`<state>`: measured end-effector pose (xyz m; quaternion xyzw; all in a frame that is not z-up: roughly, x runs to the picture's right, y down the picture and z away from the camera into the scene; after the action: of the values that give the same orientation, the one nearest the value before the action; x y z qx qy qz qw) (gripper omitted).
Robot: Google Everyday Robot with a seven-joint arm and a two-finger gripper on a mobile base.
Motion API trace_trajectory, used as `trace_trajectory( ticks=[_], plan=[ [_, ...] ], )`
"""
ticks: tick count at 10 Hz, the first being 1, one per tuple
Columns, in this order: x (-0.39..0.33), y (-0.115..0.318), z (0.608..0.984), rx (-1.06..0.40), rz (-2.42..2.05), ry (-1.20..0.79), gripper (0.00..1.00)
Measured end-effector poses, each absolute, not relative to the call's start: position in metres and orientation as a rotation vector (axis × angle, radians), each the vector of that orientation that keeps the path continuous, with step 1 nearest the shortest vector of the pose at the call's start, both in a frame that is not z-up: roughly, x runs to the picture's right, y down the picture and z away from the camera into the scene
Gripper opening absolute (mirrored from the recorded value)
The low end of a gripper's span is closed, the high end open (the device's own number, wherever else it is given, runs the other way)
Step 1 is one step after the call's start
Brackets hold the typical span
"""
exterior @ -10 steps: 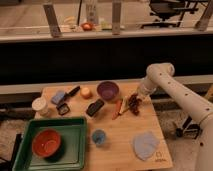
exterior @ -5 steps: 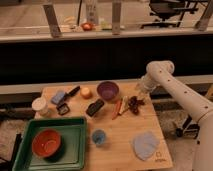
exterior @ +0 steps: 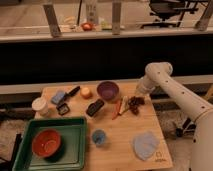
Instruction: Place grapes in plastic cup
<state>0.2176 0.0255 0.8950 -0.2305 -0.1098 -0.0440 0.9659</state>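
in the one camera view, the white arm reaches down from the right and its gripper (exterior: 138,96) sits just above the grapes (exterior: 135,104), maybe touching them, but i cannot tell if it is spread or pinching. the dark grapes lie on the wooden table (exterior: 120,150), just right of the long red pepper (exterior: 117,108) and near the purple bowl (exterior: 107,91). the small blue cup (exterior: 99,137) stands well apart from them, beside the green tray (exterior: 75,150) that holds a red bowl (exterior: 46,143).
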Motion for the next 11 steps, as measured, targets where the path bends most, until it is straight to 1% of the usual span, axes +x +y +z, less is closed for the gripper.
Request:
trace_trajectory(
  ticks=[1,2,3,5,9,10,11],
  plan=[
    [0.216,0.026,0.892,-0.472,-0.107,-0.219,0.64],
    [0.215,0.028,0.891,-0.480,-0.128,-0.217,0.76],
    [0.215,0.030,0.891,-0.486,-0.140,-0.215,0.80],
    [0.217,0.039,0.895,-0.506,-0.162,-0.205,0.80],
    [0.219,0.067,0.916,-0.545,-0.205,-0.197,0.79],
    [0.220,0.072,0.919,-0.554,-0.212,-0.198,0.75],
    [0.219,0.074,0.921,-0.559,-0.219,-0.203,0.66]
  ],
)
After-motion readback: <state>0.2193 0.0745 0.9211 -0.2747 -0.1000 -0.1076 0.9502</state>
